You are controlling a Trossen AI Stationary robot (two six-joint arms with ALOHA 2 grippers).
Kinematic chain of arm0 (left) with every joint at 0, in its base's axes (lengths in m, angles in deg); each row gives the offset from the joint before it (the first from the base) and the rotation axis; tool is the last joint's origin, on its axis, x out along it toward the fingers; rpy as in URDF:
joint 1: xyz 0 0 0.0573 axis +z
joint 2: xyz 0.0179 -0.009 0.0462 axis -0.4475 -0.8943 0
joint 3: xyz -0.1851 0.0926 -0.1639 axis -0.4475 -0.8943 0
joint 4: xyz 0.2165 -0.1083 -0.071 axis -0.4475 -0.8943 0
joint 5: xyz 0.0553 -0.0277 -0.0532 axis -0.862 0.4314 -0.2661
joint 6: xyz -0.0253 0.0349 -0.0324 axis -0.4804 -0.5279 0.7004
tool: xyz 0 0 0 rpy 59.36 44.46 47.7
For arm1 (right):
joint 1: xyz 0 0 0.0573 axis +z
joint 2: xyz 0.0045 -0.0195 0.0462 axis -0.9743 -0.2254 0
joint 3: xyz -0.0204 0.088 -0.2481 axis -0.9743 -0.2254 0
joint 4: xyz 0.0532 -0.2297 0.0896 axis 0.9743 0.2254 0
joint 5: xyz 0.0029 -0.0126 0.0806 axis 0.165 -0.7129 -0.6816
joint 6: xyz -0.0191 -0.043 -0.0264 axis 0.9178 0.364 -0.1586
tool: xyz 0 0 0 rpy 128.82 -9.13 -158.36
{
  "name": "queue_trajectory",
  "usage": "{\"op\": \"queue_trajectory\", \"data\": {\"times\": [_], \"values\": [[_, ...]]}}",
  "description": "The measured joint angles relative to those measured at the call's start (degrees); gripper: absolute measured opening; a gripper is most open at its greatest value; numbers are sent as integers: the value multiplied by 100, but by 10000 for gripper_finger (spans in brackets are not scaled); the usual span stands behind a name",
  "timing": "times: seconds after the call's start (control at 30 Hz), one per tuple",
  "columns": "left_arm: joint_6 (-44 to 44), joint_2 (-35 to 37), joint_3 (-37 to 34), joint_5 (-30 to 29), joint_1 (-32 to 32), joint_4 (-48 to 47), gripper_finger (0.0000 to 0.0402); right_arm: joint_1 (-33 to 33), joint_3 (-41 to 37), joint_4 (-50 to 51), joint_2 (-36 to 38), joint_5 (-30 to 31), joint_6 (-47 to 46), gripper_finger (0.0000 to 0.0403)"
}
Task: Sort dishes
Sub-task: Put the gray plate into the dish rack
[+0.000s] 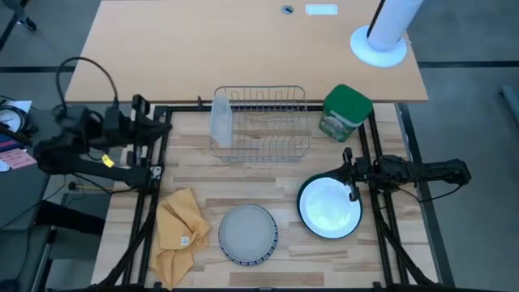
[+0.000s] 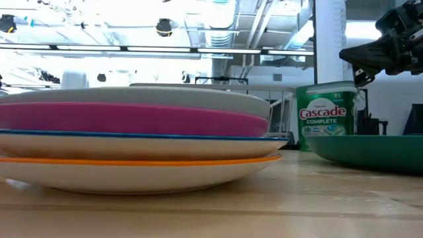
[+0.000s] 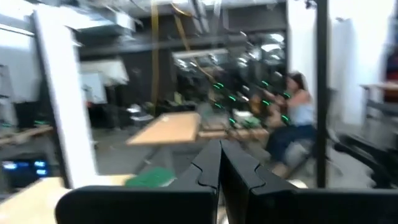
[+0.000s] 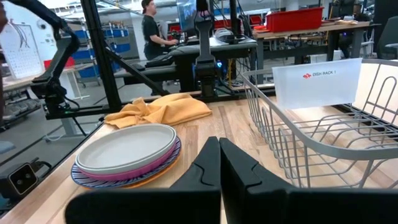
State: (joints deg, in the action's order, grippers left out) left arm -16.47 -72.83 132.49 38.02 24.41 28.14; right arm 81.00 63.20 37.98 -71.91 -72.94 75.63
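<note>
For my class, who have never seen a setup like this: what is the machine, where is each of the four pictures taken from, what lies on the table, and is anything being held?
The machine is two dark robot arms at a wooden table. One picture looks straight down, one looks level across the tabletop, and two come from cameras on the wrists. The left gripper is moving high up at the table's left edge; the right gripper sits by the rim of the white plate with a dark green rim. Both are shut and hold nothing. Also on the table: a stack of small plates, grey on top, a yellow cloth, a wire dish rack and a green Cascade canister.
</note>
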Motion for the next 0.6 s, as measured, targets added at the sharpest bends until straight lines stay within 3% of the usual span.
{"op": "queue_trajectory", "data": {"times": [0.13, 0.6], "values": [[13, -169, -281, 541, -50, 44, 0, 9, 0, 0, 0, -1, -410, 0], [518, -363, -1527, 460, -94, 866, 0, 7, 2, -37, 0, 0, -682, 0]]}}
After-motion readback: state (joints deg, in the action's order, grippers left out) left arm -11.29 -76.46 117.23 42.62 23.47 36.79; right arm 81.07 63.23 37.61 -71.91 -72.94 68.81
